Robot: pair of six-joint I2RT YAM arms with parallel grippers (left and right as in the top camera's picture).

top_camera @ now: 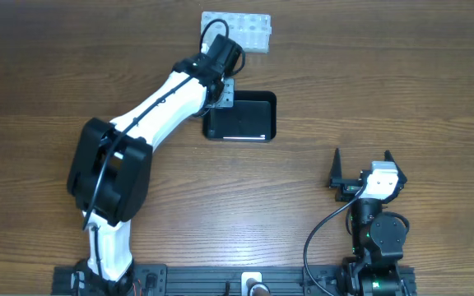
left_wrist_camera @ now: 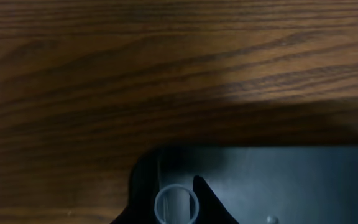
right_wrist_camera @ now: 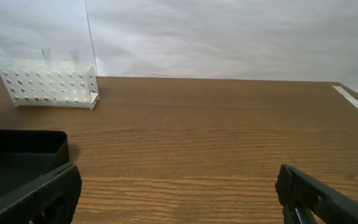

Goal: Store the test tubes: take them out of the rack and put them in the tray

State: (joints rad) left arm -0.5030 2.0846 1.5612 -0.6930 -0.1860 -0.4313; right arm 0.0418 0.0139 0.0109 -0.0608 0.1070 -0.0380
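A test tube (left_wrist_camera: pixel 176 206), clear and round, showed end-on as a pale ring between the fingers of the left pincer (top_camera: pixel 220 99). The pincer seemed closed around it, though the dark fingers were hard to make out against the tray. Directly beneath the pincer lay the tray (left_wrist_camera: pixel 303 180), black, smooth and faintly glossy, with a low wall and rounded corners. The tube hung over the inside of one of those corners, close to the wall.

Just beyond the left pincer stood the rack (top_camera: pixel 237 31), a white block pierced by rows of round holes. In the right wrist view two more clear tubes (right_wrist_camera: pixel 45 55) rose from the rack's top.

The right pincer (top_camera: pixel 362 164) stood well apart from the tray and the rack, its two black fingers spread wide and holding nothing. Ahead of it, off to one side, was a corner of the tray, and farther off on that side the rack.

The table (top_camera: pixel 385 66) was brown wood with a long, streaked grain. Past the tray's corner this wood ran on ahead of the left pincer. It also stretched ahead of the right pincer to the table's far edge, where a white backdrop (right_wrist_camera: pixel 229 37) rose.
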